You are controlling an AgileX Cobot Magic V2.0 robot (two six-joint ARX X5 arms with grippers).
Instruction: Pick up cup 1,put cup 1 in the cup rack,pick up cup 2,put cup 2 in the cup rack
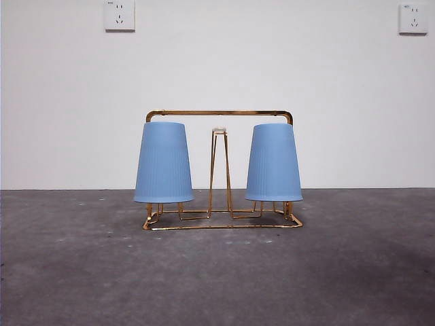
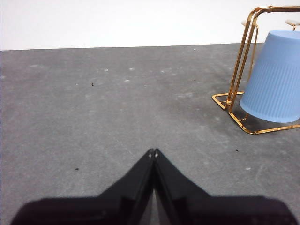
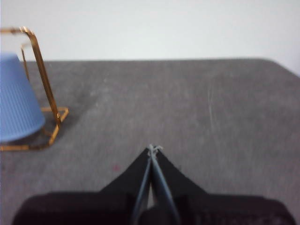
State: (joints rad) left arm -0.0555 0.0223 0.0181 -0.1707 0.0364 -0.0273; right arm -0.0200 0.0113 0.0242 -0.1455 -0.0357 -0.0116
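I see the left gripper point(image 2: 153, 152) and right gripper point(image 3: 153, 149) pressed together, empty. The gold wire cup rack point(image 1: 221, 114) carries two inverted ribbed blue cups: cup 1 point(image 1: 163, 163), cup 2 point(image 1: 273, 163).

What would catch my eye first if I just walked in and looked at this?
Two blue cups hang upside down on a gold wire cup rack mid-table, one at each end. Both grippers, left and right, sit shut and empty, apart from the rack.
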